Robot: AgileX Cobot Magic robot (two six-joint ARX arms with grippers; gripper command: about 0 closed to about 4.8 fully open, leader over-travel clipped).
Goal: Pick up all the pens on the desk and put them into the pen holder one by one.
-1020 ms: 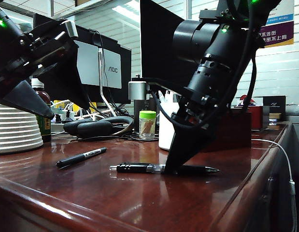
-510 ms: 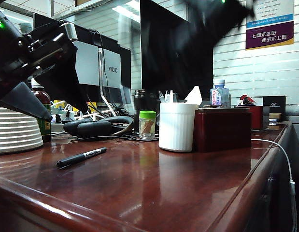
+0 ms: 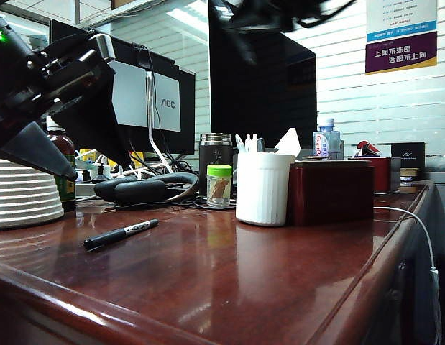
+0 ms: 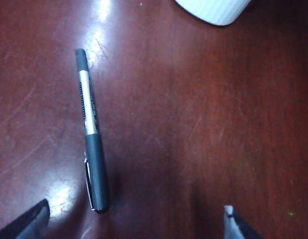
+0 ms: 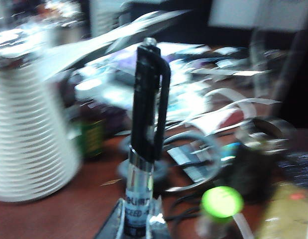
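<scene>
On the glossy reddish-brown wooden table (image 3: 229,280), the exterior view shows a slim black marker-like pen with a white printed label (image 3: 120,234) lying flat near the front edge, well apart from the white ribbed cylindrical pen holder (image 3: 263,188), which stands further back just beside a dark red box (image 3: 331,192). A dark steel tumbler (image 3: 215,154) and a small green-capped jar (image 3: 219,185) sit behind and beside the holder.

That view shows the left gripper (image 3: 46,147) hanging above the table at the left, over a big white ribbed cone-shaped jug (image 3: 24,190). Only the left wrist view looks down between its wide-open jaws, with the marker pen (image 4: 91,134) on the wood between them and nothing held.

From the exterior the right arm is only a dark blur at the top. Its wrist view alone shows the right gripper (image 5: 139,226) with its jaws closed on the black pen with a clear middle section (image 5: 146,134), standing upright, clip end up, above the cluttered table. The picture is blurred.
</scene>
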